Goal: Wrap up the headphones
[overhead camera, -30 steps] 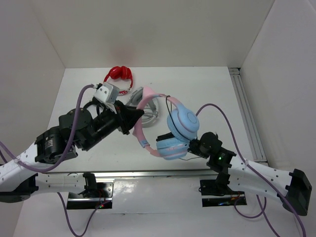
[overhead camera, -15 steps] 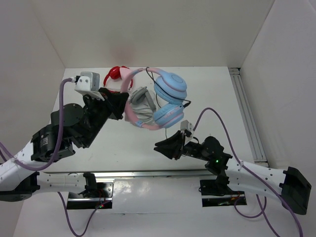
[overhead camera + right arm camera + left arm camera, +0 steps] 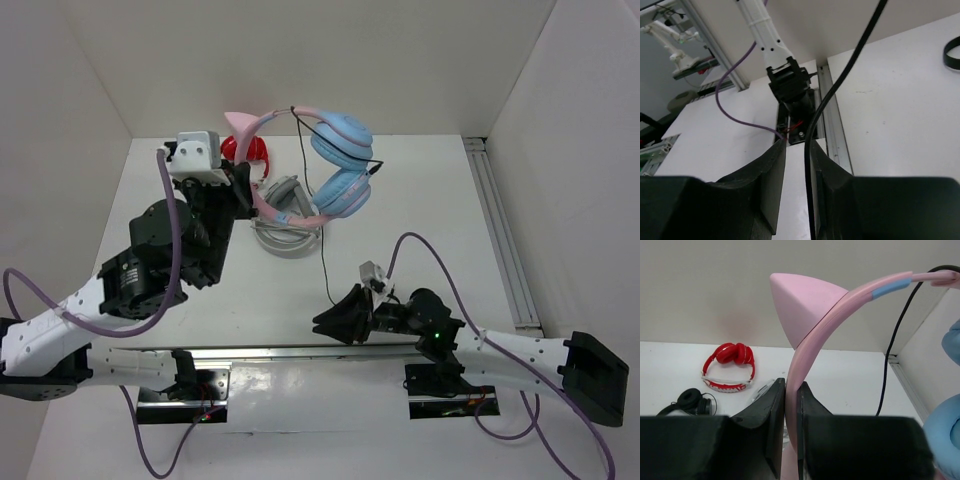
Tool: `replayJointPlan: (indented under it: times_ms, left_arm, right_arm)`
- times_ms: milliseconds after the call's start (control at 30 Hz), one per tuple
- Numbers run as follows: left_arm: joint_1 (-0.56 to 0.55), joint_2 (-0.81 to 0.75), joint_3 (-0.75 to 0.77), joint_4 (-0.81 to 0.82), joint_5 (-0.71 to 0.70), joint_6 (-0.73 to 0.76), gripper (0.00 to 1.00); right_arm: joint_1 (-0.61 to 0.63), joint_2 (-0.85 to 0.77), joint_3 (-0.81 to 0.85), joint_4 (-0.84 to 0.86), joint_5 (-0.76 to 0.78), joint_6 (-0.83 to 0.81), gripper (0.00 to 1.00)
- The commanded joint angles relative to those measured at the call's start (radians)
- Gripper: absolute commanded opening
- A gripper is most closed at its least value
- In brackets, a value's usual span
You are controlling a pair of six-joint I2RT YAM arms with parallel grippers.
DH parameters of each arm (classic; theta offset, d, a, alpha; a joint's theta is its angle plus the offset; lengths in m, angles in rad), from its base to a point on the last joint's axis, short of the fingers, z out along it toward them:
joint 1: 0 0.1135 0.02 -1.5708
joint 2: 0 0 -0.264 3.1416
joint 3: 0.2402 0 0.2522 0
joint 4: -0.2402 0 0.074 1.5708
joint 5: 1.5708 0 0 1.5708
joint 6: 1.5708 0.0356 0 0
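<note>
Up and back went the headphones (image 3: 335,165). A second ago they hung low over the middle of the white table (image 3: 430,210) with the right gripper (image 3: 318,320) close under the ear cups. Now the left arm has carried them toward the back wall, and the right one has dropped away to the near edge, well apart from them.

The left gripper (image 3: 248,195) is clamped on the pink headband (image 3: 272,118) beside a cat ear (image 3: 238,125). The pair hangs in the air, both light blue cups out to the right of that hand. A grey pair (image 3: 285,225) lies on the table beneath them. The thin black cable (image 3: 323,250) drops from the cups toward the right gripper's tips.

From overhead you can't tell whether that gripper has the cable. Its own wrist camera settles it: the jaws stand a little apart, and the cable runs down through the gap along the inner face of one finger (image 3: 832,172), not pinched.

The left wrist camera gives what the overhead view hides. It shows both fingers pressed flat on the headband, a red pair (image 3: 729,365) in plain sight on the table, and a small black pair (image 3: 690,401) just beside it.
</note>
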Motion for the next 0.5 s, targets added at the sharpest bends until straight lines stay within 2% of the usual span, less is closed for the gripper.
replayJointPlan:
  times_ms: [0,67,300,367,400,433,467]
  left_arm:
    - [-0.003,-0.014,-0.016,0.265,-0.088,0.1,0.0]
    - [-0.003,-0.014,-0.016,0.298,-0.097,0.125,0.0]
    - [0.042,0.006,-0.016,0.351,-0.119,0.188,0.0]
    - [0.075,0.015,-0.006,0.313,-0.119,0.171,0.0]
    - [0.089,0.016,0.003,0.289,-0.106,0.153,0.0]
    - [0.103,0.016,0.004,0.266,-0.097,0.124,0.0]
    - [0.133,0.025,0.004,0.226,-0.088,0.107,0.0]
  right_arm:
    - [0.081,0.009,-0.001,0.109,-0.013,0.013,0.33]
    - [0.144,0.032,0.011,0.099,0.001,-0.01,0.33]
    - [0.317,0.052,0.058,-0.006,0.197,-0.102,0.33]
    - [0.368,0.052,0.058,-0.026,0.26,-0.116,0.26]
    - [0.382,0.043,0.058,-0.026,0.278,-0.116,0.18]
    - [0.409,0.043,0.058,-0.042,0.329,-0.125,0.03]
    - [0.437,0.031,0.067,-0.061,0.354,-0.125,0.01]
